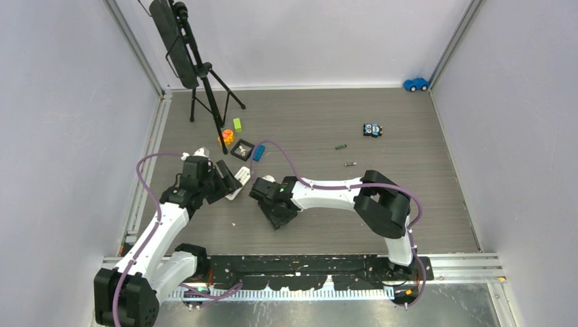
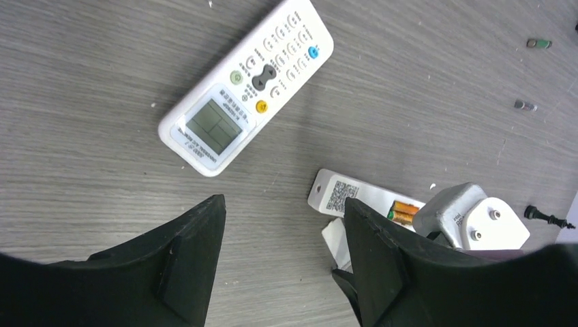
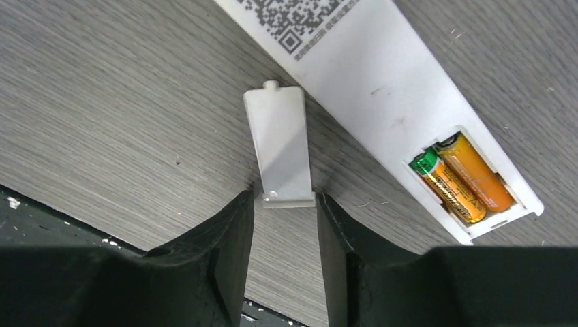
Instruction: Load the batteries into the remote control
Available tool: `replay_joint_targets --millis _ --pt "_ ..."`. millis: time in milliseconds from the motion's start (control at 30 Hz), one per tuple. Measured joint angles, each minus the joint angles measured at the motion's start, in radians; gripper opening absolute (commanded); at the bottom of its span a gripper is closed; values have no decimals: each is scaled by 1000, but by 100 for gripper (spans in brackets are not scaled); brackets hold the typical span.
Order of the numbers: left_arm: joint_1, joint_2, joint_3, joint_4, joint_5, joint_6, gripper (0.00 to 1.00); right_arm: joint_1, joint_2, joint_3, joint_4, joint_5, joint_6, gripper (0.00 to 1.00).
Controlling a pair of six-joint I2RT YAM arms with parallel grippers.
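A white remote [image 3: 382,75] lies face down, QR label up, with two orange-copper batteries [image 3: 460,180] seated in its open compartment. Its loose white cover [image 3: 281,146] lies flat beside it. My right gripper [image 3: 285,204] is down at the table, and its fingertips flank the cover's near end with a narrow gap. My left gripper [image 2: 283,259] is open and empty above bare table, left of the face-down remote [image 2: 341,194]. A second remote [image 2: 245,85] lies face up beyond it. Two loose batteries [image 1: 341,146] [image 1: 350,164] lie far to the right.
A black tripod [image 1: 198,68] stands at the back left. Near it are a green block [image 1: 237,124], an orange toy [image 1: 226,138], a black square dish [image 1: 242,150] and a blue block [image 1: 259,152]. A small toy robot [image 1: 372,129] and a blue car [image 1: 416,84] sit at the back right.
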Motion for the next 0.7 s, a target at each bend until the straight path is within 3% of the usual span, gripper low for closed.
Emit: replay_joint_targets --millis 433,700 --pt "0 -35 -74 -34 109 -11 66 34 2 0 -5 12 -53 37" --pt "0 -38 -188 33 255 -51 59 34 -16 -21 15 11 -27 35"
